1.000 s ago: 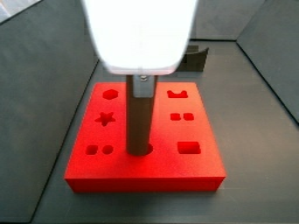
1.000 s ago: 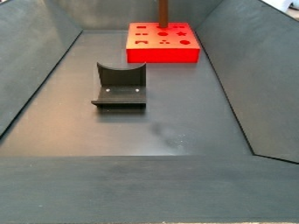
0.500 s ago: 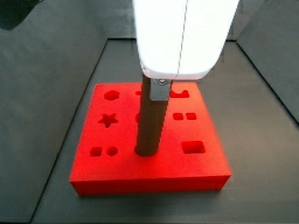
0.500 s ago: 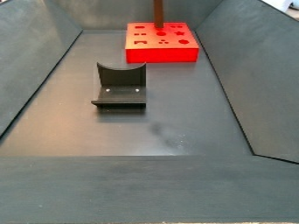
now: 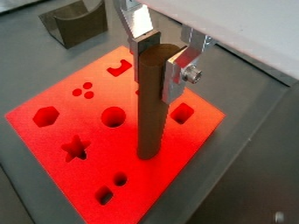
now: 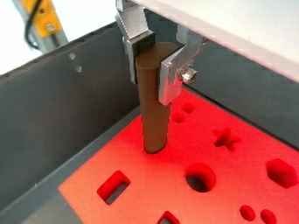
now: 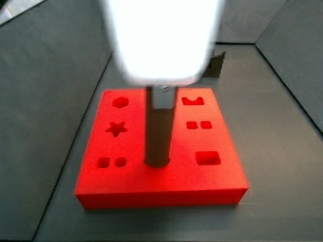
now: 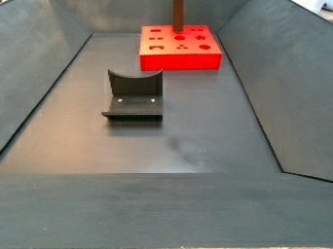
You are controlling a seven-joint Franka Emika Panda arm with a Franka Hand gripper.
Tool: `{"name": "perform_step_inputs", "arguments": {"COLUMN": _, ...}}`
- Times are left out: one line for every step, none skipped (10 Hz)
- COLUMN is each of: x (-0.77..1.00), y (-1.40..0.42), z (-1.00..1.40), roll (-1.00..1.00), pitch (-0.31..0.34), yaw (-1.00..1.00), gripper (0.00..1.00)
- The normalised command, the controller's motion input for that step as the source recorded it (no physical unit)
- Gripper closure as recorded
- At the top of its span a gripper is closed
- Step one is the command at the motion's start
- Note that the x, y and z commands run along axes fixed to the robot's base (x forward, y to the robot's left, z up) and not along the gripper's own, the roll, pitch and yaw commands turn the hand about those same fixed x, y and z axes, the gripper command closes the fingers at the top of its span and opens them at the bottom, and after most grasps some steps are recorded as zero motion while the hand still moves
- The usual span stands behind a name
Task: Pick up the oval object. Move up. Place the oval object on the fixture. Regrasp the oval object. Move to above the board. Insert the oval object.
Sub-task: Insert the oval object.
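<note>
End effector [image 5: 159, 54]: sitting in the upper middle of a wrist view, its silver fingers [image 5: 179, 70] clamped on the top of the oval object.
Oval object [image 5: 149, 105]: standing upright, its lower end meeting the board near the middle; since a second ago it is hardly shifting in a side view.
Board [image 7: 221, 180]: lying red under the peg, holes showing around it.
Fixture [image 8: 131, 97]: sitting empty, well apart from the board.
Meaning: insertion is probably seating or nearly done; depth cannot be told.

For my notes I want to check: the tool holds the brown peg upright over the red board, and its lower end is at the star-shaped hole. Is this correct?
Not the star hole. Both wrist views show the tool holding the brown peg upright over the red board, with its lower end at the hole directly beneath it.
</note>
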Motion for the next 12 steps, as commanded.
{"name": "perform_step_inputs", "arguments": {"x": -0.04, "y": 0.21, "z": -0.32, "roll": 0.04, "pitch": -0.219, "yaw": -0.03, "gripper": 1.00}}
{"name": "perform_step_inputs", "arguments": {"x": 0.00, "y": 0.51, "z": 0.00, "roll": -0.14, "pitch": -0.194, "yaw": 0.00, "gripper": 1.00}}
{"name": "perform_step_inputs", "arguments": {"x": 0.00, "y": 0.81, "z": 0.24, "roll": -0.30, "pitch": -0.213, "yaw": 0.06, "gripper": 1.00}}
{"name": "perform_step_inputs", "arguments": {"x": 0.00, "y": 0.64, "z": 0.30, "roll": -0.12, "pitch": -0.091, "yaw": 0.05, "gripper": 1.00}}
{"name": "perform_step_inputs", "arguments": {"x": 0.00, "y": 0.00, "z": -0.09, "roll": 0.49, "pitch": 0.201, "yaw": 0.03, "gripper": 1.00}}
{"name": "perform_step_inputs", "arguments": {"x": 0.00, "y": 0.00, "z": 0.00, "roll": 0.50, "pitch": 0.307, "yaw": 0.00, "gripper": 1.00}}
{"name": "perform_step_inputs", "arguments": {"x": 0.13, "y": 0.02, "z": -0.25, "roll": 0.27, "pitch": 0.301, "yaw": -0.04, "gripper": 1.00}}
{"name": "perform_step_inputs", "arguments": {"x": 0.00, "y": 0.04, "z": 0.00, "roll": -0.02, "pitch": 0.000, "yaw": -0.02, "gripper": 1.00}}
{"name": "perform_step_inputs", "arguments": {"x": 0.00, "y": 0.04, "z": 0.00, "roll": -0.04, "pitch": 0.000, "yaw": 0.00, "gripper": 1.00}}
{"name": "perform_step_inputs", "arguments": {"x": 0.09, "y": 0.21, "z": -0.59, "roll": -0.07, "pitch": 0.017, "yaw": 0.00, "gripper": 1.00}}
{"name": "perform_step_inputs", "arguments": {"x": 0.16, "y": 0.16, "z": -0.84, "roll": 0.00, "pitch": 0.196, "yaw": 0.00, "gripper": 1.00}}
{"name": "perform_step_inputs", "arguments": {"x": 0.23, "y": 0.13, "z": -0.76, "roll": 0.00, "pitch": 0.223, "yaw": 0.00, "gripper": 1.00}}
